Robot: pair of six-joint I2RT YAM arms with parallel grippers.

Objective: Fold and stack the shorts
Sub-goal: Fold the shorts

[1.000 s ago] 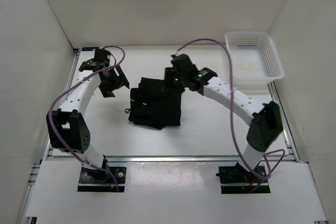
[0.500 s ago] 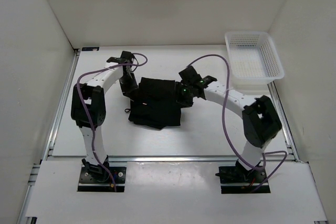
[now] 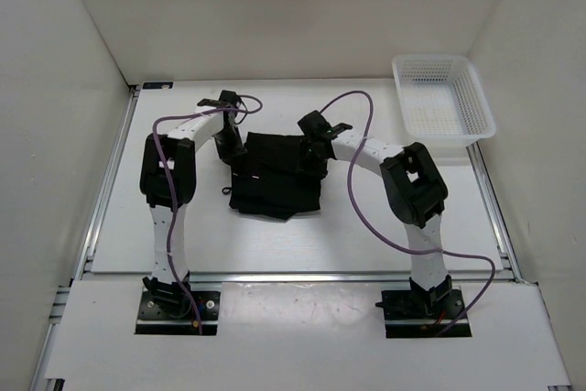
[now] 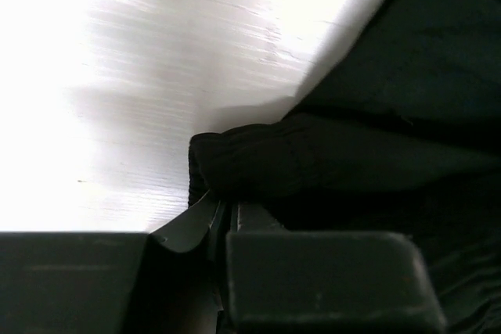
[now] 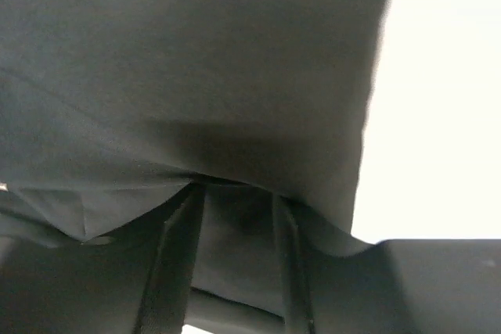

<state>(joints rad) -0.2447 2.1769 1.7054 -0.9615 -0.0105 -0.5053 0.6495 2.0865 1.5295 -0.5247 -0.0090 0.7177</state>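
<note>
The black shorts (image 3: 275,180) lie bunched in a rough square at the table's middle, a thin drawstring (image 3: 222,193) poking out at their left. My left gripper (image 3: 234,147) is at their upper left corner. In the left wrist view its jaws (image 4: 223,207) stand together, pinching the gathered waistband corner of the shorts (image 4: 258,166). My right gripper (image 3: 309,155) sits on the upper right part of the shorts. In the right wrist view its fingers (image 5: 235,193) stand apart, with the fabric of the shorts (image 5: 203,68) draped over the tips and lying in the gap.
A white mesh basket (image 3: 430,61) stands at the back right corner. White walls close in the table on three sides. Purple cables loop over both arms above the shorts.
Both arms drew in and came down onto the shorts' far corners. The left gripper swung in from the left and shut on the corner. The right one came down open onto the fabric.
</note>
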